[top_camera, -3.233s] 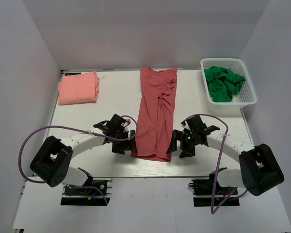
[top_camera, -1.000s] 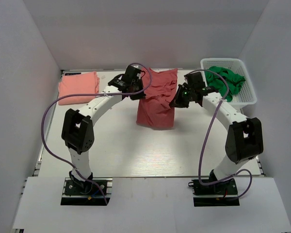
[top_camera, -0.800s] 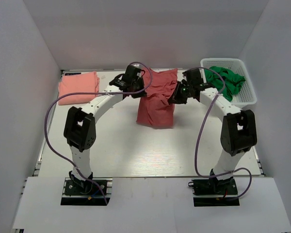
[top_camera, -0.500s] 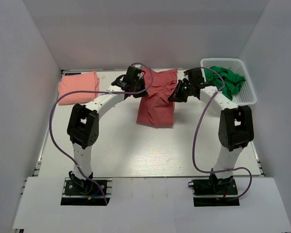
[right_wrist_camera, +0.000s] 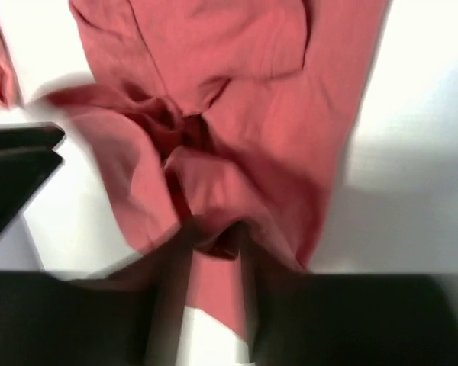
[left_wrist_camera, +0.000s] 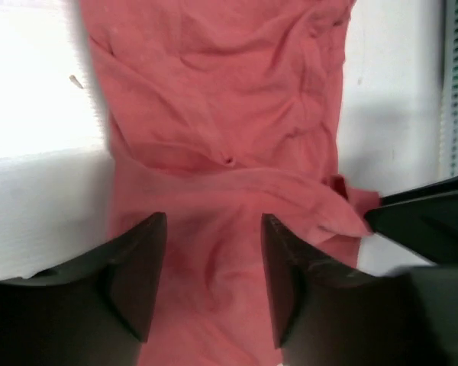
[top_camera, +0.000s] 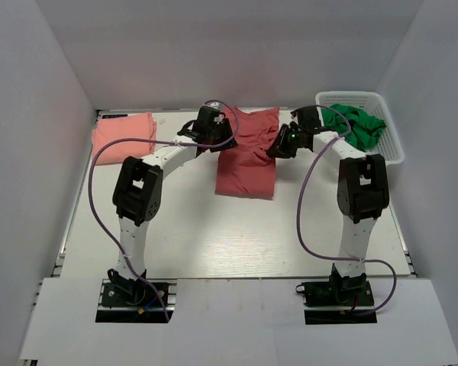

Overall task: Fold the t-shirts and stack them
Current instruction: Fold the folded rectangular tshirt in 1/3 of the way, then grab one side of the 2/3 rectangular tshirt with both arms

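Plain dusty brick-red t-shirt, plain salmon-pink t-shirt of a lighter tone, bright green cloth in a white lattice basket, white surface, purple cables, black jaws, pale grey walls

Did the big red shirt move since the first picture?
Yes. The red shirt has its near end folded back toward the far edge, now ending just past the white basket.

The doubled-over t-shirt lies mid-rear on the worktop, with the left end effector at its left edge and the right end effector at its right. A folded t-shirt sits in the far left corner, and a basket holding crumpled cloth stands far right.
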`<state>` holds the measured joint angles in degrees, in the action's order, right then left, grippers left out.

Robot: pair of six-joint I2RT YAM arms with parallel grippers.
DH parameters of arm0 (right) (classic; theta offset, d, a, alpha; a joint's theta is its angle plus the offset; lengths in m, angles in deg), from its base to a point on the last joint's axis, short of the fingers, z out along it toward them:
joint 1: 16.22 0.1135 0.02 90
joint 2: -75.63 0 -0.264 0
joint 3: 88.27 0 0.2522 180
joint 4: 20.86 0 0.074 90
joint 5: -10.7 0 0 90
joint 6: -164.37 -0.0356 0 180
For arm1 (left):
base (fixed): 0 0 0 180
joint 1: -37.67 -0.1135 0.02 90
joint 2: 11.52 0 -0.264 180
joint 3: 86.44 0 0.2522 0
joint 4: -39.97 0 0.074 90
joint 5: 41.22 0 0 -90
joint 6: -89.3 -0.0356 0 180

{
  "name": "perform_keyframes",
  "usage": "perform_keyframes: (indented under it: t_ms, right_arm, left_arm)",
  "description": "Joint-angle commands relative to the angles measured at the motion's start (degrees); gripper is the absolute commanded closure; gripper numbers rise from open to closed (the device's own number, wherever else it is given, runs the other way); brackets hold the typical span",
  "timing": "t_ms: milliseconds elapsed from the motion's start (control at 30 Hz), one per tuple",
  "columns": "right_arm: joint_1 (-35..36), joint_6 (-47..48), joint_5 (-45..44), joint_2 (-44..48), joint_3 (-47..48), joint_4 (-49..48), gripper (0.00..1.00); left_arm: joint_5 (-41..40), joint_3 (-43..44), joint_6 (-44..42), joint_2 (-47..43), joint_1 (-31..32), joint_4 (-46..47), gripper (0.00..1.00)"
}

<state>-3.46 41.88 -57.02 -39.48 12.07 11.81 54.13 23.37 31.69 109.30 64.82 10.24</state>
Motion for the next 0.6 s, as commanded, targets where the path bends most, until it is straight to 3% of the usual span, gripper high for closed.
perform_keyframes:
  t_ms: [0,33,67,133,233,467,567]
  right_arm:
    - [-1.2,5.3,1.7,-3.4,6.9,-2.9,0.59]
    - [-1.2,5.9,1.9,-3.9,8.2,-2.3,0.34]
    - [-1.5,6.8,2.1,-4.5,9.7,-1.3,0.10]
    - [-1.8,8.3,2.3,-4.4,14.6,1.9,0.10]
    - [-1.3,10.3,2.3,0.3,12.1,1.7,0.10]
    - [-0.5,9.6,5.0,16.2,-13.6,-5.8,0.10]
    - [-0.2,8.6,4.8,21.5,-26.8,-9.0,0.10]
  left_arm:
    - [-0.9,0.4,-0.1,-0.1,-1.5,6.1,0.35]
    - [-0.9,2.3,-1.2,-0.1,-1.5,6.1,0.02]
    - [-1.6,3.6,-1.8,0.5,-2.0,6.1,0.00]
    - [-1.7,6.6,-2.7,-0.1,-2.0,4.3,0.00]
    - [-1.7,4.9,-4.8,-2.9,-2.0,2.5,0.00]
    - [0.7,-8.1,-6.6,-12.9,-0.6,-6.3,0.00]
    - [6.5,-20.8,-6.6,-18.1,-0.6,-4.7,0.00]
